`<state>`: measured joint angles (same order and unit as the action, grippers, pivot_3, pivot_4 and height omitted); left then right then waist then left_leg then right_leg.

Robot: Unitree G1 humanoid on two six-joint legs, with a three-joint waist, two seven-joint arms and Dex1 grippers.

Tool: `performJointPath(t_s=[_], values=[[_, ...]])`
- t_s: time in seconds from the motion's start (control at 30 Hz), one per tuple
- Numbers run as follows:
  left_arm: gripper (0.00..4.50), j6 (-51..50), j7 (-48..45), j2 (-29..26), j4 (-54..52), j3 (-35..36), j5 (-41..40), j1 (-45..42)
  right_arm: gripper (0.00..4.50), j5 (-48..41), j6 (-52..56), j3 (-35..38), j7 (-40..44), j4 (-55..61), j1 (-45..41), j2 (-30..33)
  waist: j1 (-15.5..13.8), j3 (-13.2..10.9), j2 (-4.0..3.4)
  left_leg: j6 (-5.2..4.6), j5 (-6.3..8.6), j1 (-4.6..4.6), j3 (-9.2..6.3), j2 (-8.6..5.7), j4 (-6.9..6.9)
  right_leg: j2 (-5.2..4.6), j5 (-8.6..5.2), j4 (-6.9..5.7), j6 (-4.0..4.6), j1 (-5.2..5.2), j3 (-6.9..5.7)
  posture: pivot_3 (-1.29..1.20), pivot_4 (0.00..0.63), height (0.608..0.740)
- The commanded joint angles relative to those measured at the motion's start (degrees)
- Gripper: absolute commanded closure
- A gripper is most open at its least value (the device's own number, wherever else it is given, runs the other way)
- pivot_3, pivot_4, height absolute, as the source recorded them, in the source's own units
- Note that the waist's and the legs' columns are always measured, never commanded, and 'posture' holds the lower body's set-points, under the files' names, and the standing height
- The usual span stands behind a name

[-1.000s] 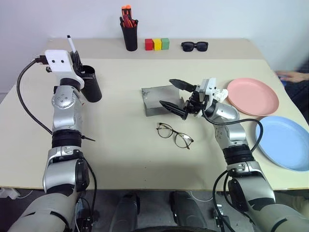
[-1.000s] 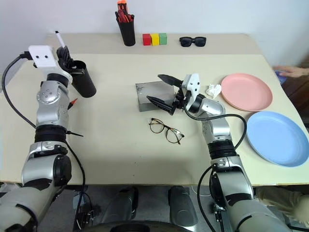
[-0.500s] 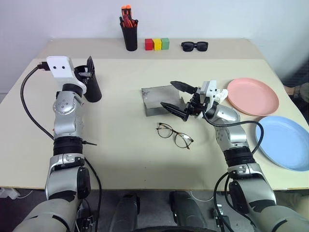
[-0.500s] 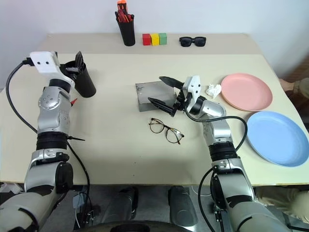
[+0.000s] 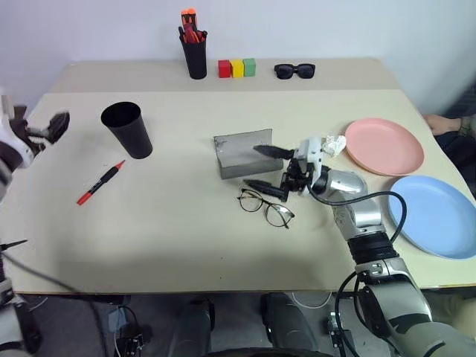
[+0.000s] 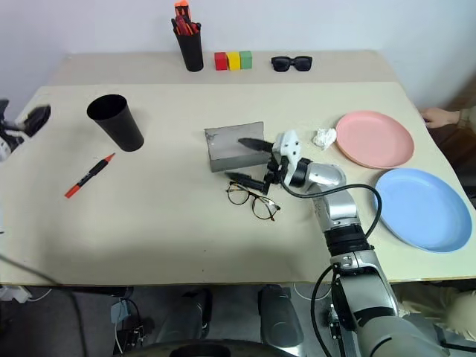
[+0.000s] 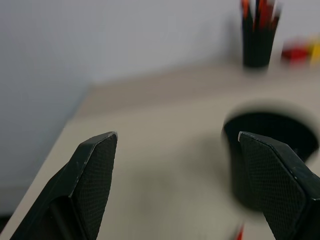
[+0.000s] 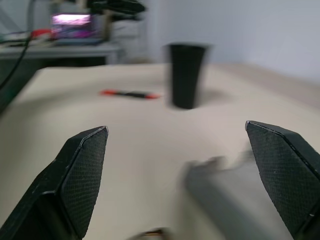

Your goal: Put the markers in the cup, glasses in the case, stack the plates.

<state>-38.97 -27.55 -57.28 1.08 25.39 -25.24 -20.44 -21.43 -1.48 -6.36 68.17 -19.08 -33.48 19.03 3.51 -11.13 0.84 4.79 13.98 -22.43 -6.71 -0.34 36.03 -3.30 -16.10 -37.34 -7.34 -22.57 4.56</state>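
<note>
Right claw [image 5: 269, 168] gaping, empty, just above glasses [image 5: 267, 208]: likely light, thin, fragile; best pinched gently at bridge.

Both grippers, left [image 5: 46, 130] and right [image 5: 266, 168], hold their jaws spread wide

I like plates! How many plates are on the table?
2. The pink plate sits by the table's right edge; the blue plate lies just nearer the robot.
</note>
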Motion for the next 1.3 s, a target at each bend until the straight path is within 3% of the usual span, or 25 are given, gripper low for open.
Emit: performJointPath(t_s=[0.03, 0.2, 0.47, 0.67, 0.93, 1.03, 1.23, 1.3], values=[[0.51, -2.7, -8.8, -7.7, 1.7, -4.8, 2.1, 0.6, 0.00, 0.7, -0.8, -1.4, 2.7, 2.3, 0.1, 0.3, 0.0, 0.0, 0.00, 0.00, 0.00, 0.00, 0.00, 0.00, -0.01, 0.00, 0.00, 0.04, 0.00, 0.01, 0.00, 0.00, 0.150, 0.740], [0.51, -3.4, -17.8, -12.8, 8.4, -19.0, 8.1, -4.9, 0.00, 2.8, -3.5, -3.3, 5.9, 1.2, -0.4, 0.8, 0.3, 0.0, -0.06, 0.00, 0.00, 0.01, 0.01, 0.01, -0.14, 0.02, -0.01, 0.07, 0.01, -0.06, 0.00, 0.00, 0.150, 0.740], [0.51, -1.6, -22.2, -5.8, 21.1, -34.7, 19.6, -19.6, 0.00, 3.6, -5.7, -3.5, 7.4, 0.4, -0.7, 0.7, 0.5, -0.1, -0.04, 0.00, 0.00, -0.04, 0.01, 0.04, -0.12, 0.07, 0.00, 0.04, 0.00, -0.09, 0.01, 0.00, 0.150, 0.740], [0.51, -1.7, -25.8, 0.1, 31.8, -41.8, 26.5, -27.6, 0.00, 3.4, -5.1, -2.8, 6.3, 2.4, 0.6, 1.4, 0.5, -0.1, -0.03, 0.00, 0.00, -0.06, 0.01, 0.04, -0.09, 0.09, -0.01, -0.03, 0.00, -0.14, 0.02, 0.00, 0.150, 0.740], [0.51, -0.8, -28.7, 3.7, 40.0, -45.4, 32.2, -31.6, 0.00, 3.1, -3.8, -2.6, 4.6, 5.3, 2.7, 2.2, 0.5, -0.1, -0.03, 0.00, -0.01, -0.06, 0.01, 0.04, -0.04, 0.09, -0.01, -0.12, 0.00, -0.15, 0.02, 0.00, 0.150, 0.740], [1.35, -2.4, -30.2, 3.8, 41.5, -46.3, 34.0, -33.0, 0.00, 2.8, -3.2, -2.3, 3.9, 6.4, 3.5, 2.7, 0.5, -0.1, -0.03, -0.01, -0.01, -0.04, 0.01, 0.04, -0.02, 0.09, -0.01, -0.17, -0.01, -0.15, 0.02, 0.00, 0.150, 0.740], [4.27, -4.2, -30.9, 4.5, 42.7, -45.8, 35.0, -32.8, 0.00, 2.7, -2.8, -2.2, 3.3, 6.8, 3.6, 3.0, 0.6, -0.1, -0.03, -0.01, -0.01, -0.03, 0.01, 0.04, -0.03, 0.09, -0.01, -0.20, -0.01, -0.17, 0.04, 0.00, 0.150, 0.740], [4.27, -5.2, -31.4, 4.4, 41.6, -45.6, 34.9, -31.7, 0.00, 2.7, -2.8, -2.2, 3.3, 6.6, 3.5, 3.0, 0.6, -0.1, -0.03, -0.01, -0.01, -0.03, 0.01, 0.04, -0.03, 0.09, -0.01, -0.20, -0.01, -0.17, 0.04, 0.00, 0.150, 0.740]])
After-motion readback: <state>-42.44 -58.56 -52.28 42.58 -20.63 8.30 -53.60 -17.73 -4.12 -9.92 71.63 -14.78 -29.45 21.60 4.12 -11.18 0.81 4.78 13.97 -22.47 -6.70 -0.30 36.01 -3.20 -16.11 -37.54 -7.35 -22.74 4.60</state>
